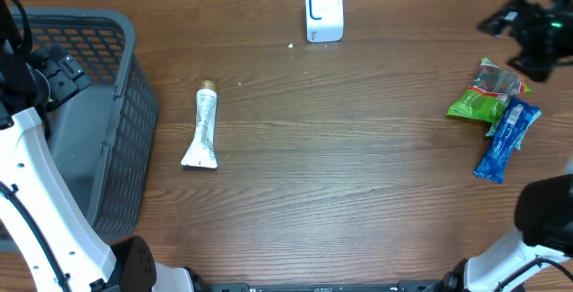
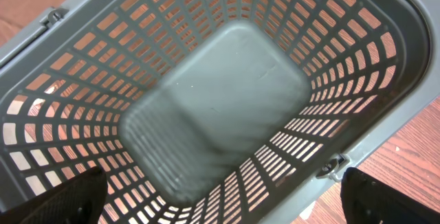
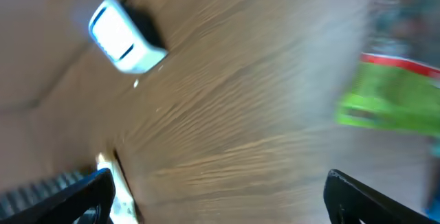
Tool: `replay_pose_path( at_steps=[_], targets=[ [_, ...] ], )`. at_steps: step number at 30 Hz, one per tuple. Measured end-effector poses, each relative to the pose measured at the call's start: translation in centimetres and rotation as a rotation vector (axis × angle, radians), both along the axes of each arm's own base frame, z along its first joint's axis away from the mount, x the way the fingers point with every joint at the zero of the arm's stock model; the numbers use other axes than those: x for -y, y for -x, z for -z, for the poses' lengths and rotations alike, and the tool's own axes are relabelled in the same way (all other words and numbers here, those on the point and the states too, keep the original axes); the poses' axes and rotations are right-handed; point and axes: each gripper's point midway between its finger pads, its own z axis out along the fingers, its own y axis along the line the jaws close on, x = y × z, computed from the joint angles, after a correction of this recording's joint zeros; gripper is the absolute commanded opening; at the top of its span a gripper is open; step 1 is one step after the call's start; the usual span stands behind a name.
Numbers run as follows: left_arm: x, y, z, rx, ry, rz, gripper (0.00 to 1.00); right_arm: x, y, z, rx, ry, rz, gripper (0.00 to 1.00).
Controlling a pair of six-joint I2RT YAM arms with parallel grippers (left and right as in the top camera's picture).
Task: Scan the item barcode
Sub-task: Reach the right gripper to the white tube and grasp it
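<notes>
A white scanner [image 1: 323, 10] stands at the back middle of the wooden table and shows blurred in the right wrist view [image 3: 124, 35]. The items lie loose: a white tube [image 1: 204, 129] left of centre, a green packet [image 1: 488, 95] and a blue packet [image 1: 506, 140] at the right. No barcode shows on any of them. My right gripper [image 1: 494, 23] hovers open and empty high behind the green packet [image 3: 392, 93], its fingers wide over bare wood [image 3: 220, 196]. My left gripper [image 2: 223, 200] hangs open and empty over the basket.
A grey mesh basket [image 1: 125, 37] fills the left edge of the table, and nothing lies on its floor [image 2: 220, 93]. The tube's flat end [image 3: 120, 189] shows beside the right gripper's left finger. The right arm's base [image 1: 546, 211] sits at the front right.
</notes>
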Motion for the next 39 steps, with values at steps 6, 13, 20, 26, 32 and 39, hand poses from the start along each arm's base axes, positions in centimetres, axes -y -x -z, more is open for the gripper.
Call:
replay_pose_path(
  at_steps=[6, 13, 20, 26, 32, 39],
  targets=[
    [0.0, 0.0, 0.0, 0.0, 0.0, 0.0, 1.0, -13.7, -2.3, -0.5, 0.142, 0.029, -0.341, 0.97],
    [0.0, 0.0, 0.0, 0.0, 0.0, 0.0, 1.0, -30.9, -0.4, 3.9, 0.195, 0.027, -0.707, 0.98],
    [0.0, 0.0, 0.0, 0.0, 0.0, 0.0, 1.0, -42.0, 3.0, 10.8, 0.195, 0.019, -0.918, 0.98],
    [0.0, 0.0, 0.0, 0.0, 0.0, 0.0, 1.0, -47.6, 3.9, 14.2, 0.237, 0.003, -0.939, 0.99],
    [0.0, 0.0, 0.0, 0.0, 0.0, 0.0, 1.0, -50.9, 3.1, 16.1, 0.313, -0.029, -0.928, 0.98],
    [0.0, 0.0, 0.0, 0.001, 0.0, 0.0, 0.99, -52.8, 4.3, 20.5, 0.297, 0.033, -0.93, 0.9]
  ],
)
